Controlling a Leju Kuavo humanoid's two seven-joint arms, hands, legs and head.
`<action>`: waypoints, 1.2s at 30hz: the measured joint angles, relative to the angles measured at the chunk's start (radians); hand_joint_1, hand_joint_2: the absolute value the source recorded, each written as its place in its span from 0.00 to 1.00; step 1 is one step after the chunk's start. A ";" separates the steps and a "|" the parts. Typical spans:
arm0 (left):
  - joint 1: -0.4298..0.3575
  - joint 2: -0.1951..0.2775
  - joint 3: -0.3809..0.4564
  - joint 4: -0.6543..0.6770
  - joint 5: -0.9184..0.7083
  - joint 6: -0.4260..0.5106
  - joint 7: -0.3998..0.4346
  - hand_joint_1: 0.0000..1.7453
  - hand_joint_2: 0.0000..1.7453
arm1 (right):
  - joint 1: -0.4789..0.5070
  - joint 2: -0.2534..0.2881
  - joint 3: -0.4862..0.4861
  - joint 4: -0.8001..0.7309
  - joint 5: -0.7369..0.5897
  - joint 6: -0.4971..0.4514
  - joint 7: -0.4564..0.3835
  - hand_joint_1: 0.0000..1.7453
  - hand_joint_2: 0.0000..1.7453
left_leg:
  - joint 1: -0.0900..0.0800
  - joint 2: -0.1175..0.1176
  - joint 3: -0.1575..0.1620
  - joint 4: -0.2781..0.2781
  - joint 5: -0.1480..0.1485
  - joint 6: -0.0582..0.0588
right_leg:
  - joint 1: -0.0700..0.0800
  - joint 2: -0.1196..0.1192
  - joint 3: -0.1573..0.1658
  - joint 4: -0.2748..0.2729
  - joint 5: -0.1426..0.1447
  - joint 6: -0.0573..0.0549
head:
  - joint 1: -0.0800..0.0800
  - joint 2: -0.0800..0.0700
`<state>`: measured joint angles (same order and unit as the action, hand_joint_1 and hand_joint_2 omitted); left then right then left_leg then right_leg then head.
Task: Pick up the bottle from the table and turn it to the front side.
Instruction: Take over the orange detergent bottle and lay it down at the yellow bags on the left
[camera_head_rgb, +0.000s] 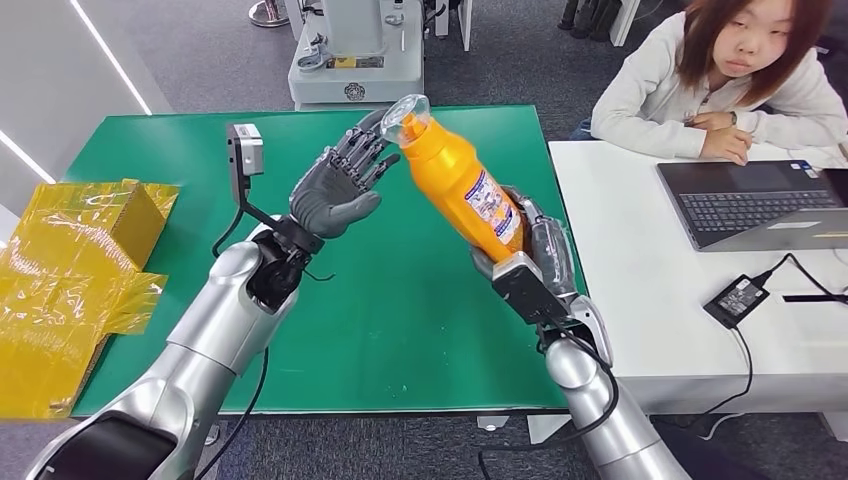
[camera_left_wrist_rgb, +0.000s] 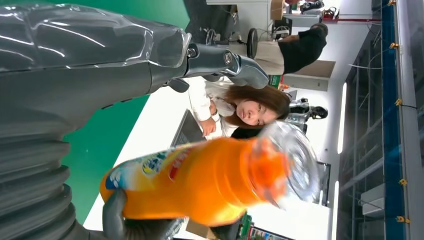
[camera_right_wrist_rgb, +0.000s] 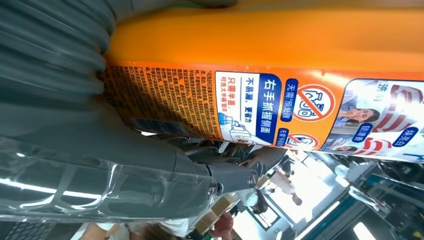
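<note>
Bottle (camera_head_rgb: 462, 183), orange, clear cap, was held tilted above green counter (camera_head_rgb: 420, 330), gripped at base by right hand (camera_head_rgb: 535, 250). Left hand (camera_head_rgb: 345, 185) was spread beside cap, holding nothing.

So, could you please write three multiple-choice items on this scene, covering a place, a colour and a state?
1. Where is the bottle?
A. lying on the green table
B. held up in the right hand
C. on the white desk

2. What colour is the bottle's body?
A. orange
B. blue
C. white

3. How is the left hand?
A. gripping the laptop
B. closed on a box
C. open, fingers spread near the clear cap

Answers: B, the right hand holds its lower end above the green table; A, its body shows orange; C, the left hand holds nothing.
</note>
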<state>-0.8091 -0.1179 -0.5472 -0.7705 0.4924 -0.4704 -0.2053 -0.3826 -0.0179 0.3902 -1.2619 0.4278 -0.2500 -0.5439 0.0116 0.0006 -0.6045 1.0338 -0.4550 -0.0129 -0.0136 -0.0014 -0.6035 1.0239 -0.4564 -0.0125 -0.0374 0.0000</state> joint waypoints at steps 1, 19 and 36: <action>0.000 0.000 -0.007 0.000 0.004 -0.002 0.001 0.00 1.00 | -0.004 0.000 -0.003 0.011 0.003 0.003 -0.001 1.00 1.00 | 0.000 0.000 0.000 0.000 0.000 0.000 | 0.000 0.000 0.000 0.000 0.000 0.000 | 0.000 0.000; 0.002 -0.027 -0.109 0.005 0.023 0.018 -0.062 0.00 1.00 | -0.035 0.012 -0.004 0.061 0.037 0.002 -0.015 1.00 1.00 | 0.000 0.000 0.000 0.000 0.000 0.000 | 0.000 0.000 0.000 0.000 0.000 0.000 | 0.000 0.000; -0.048 -0.029 -0.086 0.111 0.054 0.079 -0.076 0.00 1.00 | -0.042 0.042 0.142 -0.030 0.112 0.063 0.084 1.00 1.00 | 0.000 0.000 -0.001 0.000 0.000 0.000 | 0.000 -0.001 0.000 0.000 0.000 0.000 | 0.000 0.000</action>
<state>-0.8567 -0.1472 -0.6334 -0.6596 0.5467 -0.3912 -0.2809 -0.4248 0.0240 0.5323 -1.2916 0.5402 -0.1872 -0.4603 0.0117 0.0003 -0.6055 1.0335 -0.4550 -0.0129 -0.0136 -0.0020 -0.6036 1.0241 -0.4565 -0.0126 -0.0374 0.0000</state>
